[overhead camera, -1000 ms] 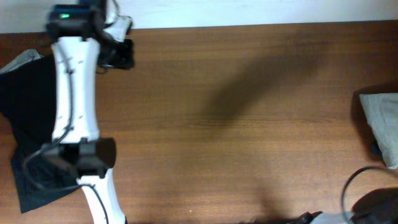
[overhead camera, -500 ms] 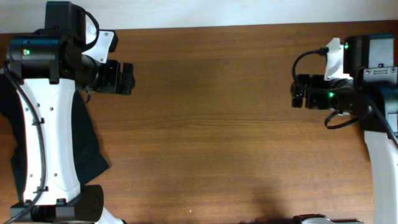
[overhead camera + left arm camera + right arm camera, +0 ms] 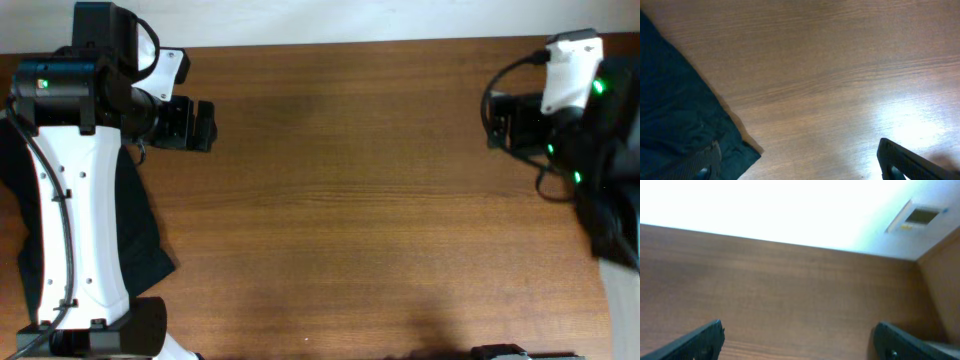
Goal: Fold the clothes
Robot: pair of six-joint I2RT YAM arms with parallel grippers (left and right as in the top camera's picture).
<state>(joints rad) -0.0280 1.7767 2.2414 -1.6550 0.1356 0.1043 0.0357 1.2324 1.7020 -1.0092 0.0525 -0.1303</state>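
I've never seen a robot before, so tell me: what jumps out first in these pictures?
First, the white left arm along the left edge, over a black garment. Opposite, the right arm appears blurred at the top-right corner, with a wide stretch of brown wooden table between them.

Warm reddish-brown counter (image 3: 350, 200), darker grain streaking right across it, and just ahead of the black left claw (image 3: 800, 169) a pale glare washes out the wood, while off to one side of it a black garment (image 3: 675, 115) shows faintly teal. The left arm (image 3: 75, 220) is white with black joints and one green light, the right arm (image 3: 575, 110) black under a white cover with green lights. Past the black right claw (image 3: 800, 345) it's brown wood, then a blazing white wall (image 3: 765, 205).
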